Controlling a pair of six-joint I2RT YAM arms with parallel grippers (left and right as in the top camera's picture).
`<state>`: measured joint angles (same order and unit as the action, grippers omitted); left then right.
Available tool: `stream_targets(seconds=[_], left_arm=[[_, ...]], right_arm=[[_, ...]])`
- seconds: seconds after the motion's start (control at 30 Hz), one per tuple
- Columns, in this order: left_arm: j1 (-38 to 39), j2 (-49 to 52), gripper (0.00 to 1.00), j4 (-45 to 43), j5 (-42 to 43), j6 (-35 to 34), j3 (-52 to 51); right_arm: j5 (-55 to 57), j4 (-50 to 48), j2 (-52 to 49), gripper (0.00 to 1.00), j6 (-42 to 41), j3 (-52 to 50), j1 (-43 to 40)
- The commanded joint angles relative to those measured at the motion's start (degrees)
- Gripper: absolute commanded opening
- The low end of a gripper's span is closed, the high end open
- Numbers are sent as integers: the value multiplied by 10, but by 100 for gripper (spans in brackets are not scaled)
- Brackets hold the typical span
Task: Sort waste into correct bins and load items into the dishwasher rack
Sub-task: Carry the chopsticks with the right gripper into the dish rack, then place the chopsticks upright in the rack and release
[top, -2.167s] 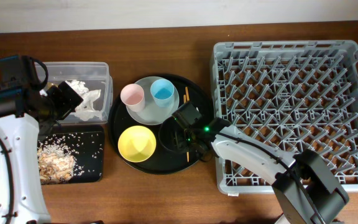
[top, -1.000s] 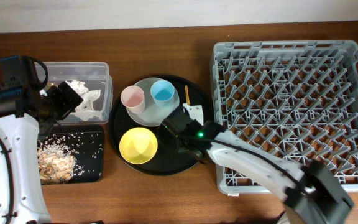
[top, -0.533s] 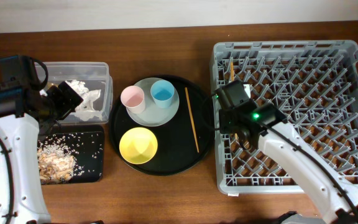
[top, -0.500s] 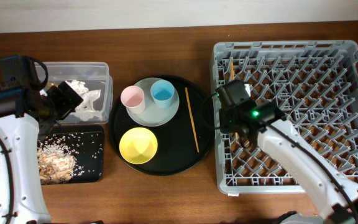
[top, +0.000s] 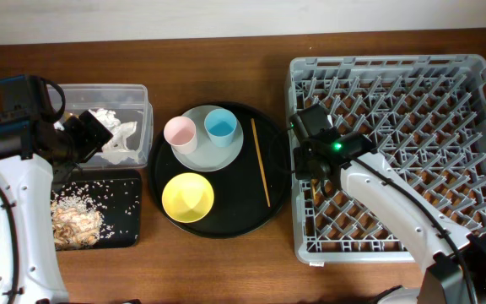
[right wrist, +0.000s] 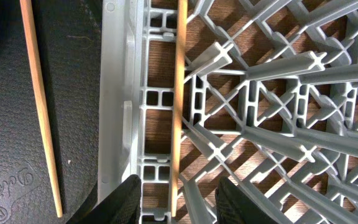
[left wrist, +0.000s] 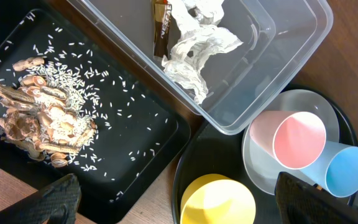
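Note:
My right gripper [right wrist: 180,202] is open over the left edge of the dishwasher rack [right wrist: 118,93]. One wooden chopstick [right wrist: 179,93] lies in the rack between its fingers, touching neither. The other chopstick [top: 261,162] rests on the round black tray [top: 226,221], which also holds the yellow bowl [top: 186,195] and the grey plate [top: 205,154] carrying the pink cup [top: 180,131] and the blue cup [top: 220,125]. My left gripper [left wrist: 191,208] hangs open and empty near the clear tub [top: 108,91], which holds tissue [left wrist: 197,46] and the wrapper [left wrist: 161,28]. Food scraps [left wrist: 42,121] and rice lie in the flat black tray [top: 123,218].
The rack [top: 386,61] fills the right half of the table, its pegs upright. The round tray sits between the bins and the rack. Bare wood runs along the back and front edges.
My right arm carried one chopstick from the round tray to the rack's left edge and its jaws have parted, leaving the chopstick in the rack. The left arm has not moved.

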<state>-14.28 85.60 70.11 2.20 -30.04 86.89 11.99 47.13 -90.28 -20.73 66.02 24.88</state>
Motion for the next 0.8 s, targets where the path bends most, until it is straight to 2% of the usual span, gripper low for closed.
stream_targets(seconds=[0.0,0.1,0.27,0.77], left_arm=[[-1,-10,99,1,1,1,4],[-1,-10,99,1,2,1,4],[-1,-10,99,1,2,1,4],[-1,-10,99,1,2,1,4]], right_arm=[[-66,12,6,39,0,26,-1],[-75,28,21,40,-1,69,37],[-34,-19,2,40,-1,72,143],[-8,-123,-218,40,-9,71,148]])
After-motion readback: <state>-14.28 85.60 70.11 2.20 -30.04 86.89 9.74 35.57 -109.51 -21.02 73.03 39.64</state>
